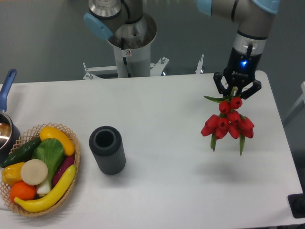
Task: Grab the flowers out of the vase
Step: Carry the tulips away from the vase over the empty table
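Clamped by the gripper (236, 92) at the upper right of the table (157, 100): the flowers (228, 124), hanging head-down directly beneath the fingers, red buds bunched below the jaws, green leaf tips trailing lower still. Held clear of the tabletop, with a faint shadow on the white surface beneath. Fingers closed tight around the stem end, though the stems themselves mostly hidden between jaws and buds; exact contact point hard to make out. Well apart to the left, standing upright: the vase (107, 150), dark grey and ribbed, mouth open and nothing visible inside. Farther left, at the table's edge, a wicker basket (74, 164) of fruit and vegetables, partly cut off by the frame. Above it, a blue-handled pot (6, 121), only a sliver in view, most of it cropped at the left border. Upper part of the arm cut off at the top. Dark object at the lower right corner, too cropped to identify.
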